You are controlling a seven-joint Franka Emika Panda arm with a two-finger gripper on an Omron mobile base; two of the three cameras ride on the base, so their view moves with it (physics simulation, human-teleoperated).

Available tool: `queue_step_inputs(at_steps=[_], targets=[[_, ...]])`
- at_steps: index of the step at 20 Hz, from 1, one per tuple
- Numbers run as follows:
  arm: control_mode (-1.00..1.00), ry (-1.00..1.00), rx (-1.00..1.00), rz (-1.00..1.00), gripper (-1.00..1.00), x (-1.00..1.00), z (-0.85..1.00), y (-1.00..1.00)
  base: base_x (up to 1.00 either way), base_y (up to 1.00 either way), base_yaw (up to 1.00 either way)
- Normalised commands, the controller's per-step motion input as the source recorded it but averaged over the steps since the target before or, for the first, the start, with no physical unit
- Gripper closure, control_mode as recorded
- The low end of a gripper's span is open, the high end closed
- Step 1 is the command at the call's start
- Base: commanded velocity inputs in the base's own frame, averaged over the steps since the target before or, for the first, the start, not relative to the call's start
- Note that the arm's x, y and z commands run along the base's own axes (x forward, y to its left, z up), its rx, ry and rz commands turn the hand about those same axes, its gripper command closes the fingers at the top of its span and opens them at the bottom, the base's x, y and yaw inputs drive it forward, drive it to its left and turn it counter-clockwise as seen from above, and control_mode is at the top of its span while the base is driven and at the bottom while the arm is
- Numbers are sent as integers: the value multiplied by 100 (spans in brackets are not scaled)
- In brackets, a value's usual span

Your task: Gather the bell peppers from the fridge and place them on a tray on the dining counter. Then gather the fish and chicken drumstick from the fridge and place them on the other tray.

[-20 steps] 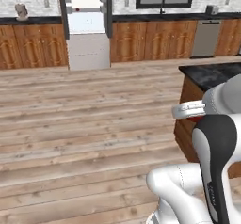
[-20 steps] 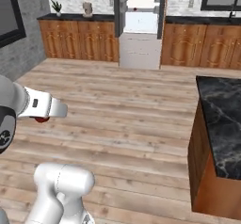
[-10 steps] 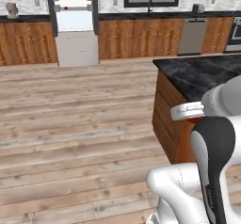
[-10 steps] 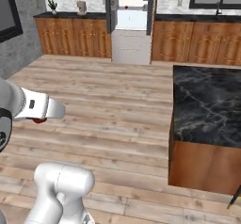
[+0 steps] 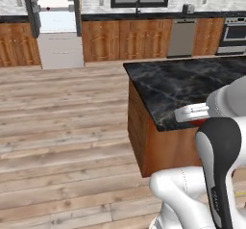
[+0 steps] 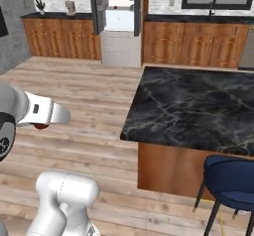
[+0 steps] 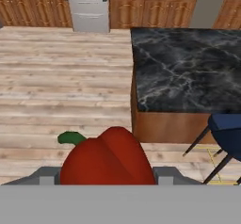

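Note:
A red bell pepper (image 7: 107, 157) with a green stem sits between the fingers of my gripper (image 7: 108, 175), which is shut on it. In the base views a sliver of the red pepper (image 6: 39, 127) shows under the white hand (image 6: 49, 113), held above the wooden floor; from the left it peeks out as a red patch (image 5: 200, 122) at the counter's near edge. The dining counter (image 7: 188, 68) with its black marble top lies ahead and right. The fridge (image 5: 55, 16) stands open at the back wall. The trays, fish and chicken drumstick are out of view.
A blue chair (image 6: 233, 180) stands at the counter's near side, also seen as a blue seat (image 7: 228, 124). Wooden cabinets (image 5: 125, 40), a dishwasher (image 5: 181, 36) and an oven (image 5: 234, 33) line the back wall. Open wooden floor (image 5: 62, 117) stretches left of the counter.
The whole picture has shifted with the base: the dining counter has come further into view and the fridge has slid left. The pepper stays in the gripper.

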Motion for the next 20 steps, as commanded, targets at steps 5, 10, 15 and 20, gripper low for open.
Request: queue_step_inputs(at_steps=[5,10,15,20], targets=[[100,0,0,0,100,0,0,0,0,-100,0],[100,0,0,0,100,0,0,0,0,-100,0],[100,0,0,0,100,0,0,0,0,-100,0],[100,0,0,0,100,0,0,0,0,-100,0]])
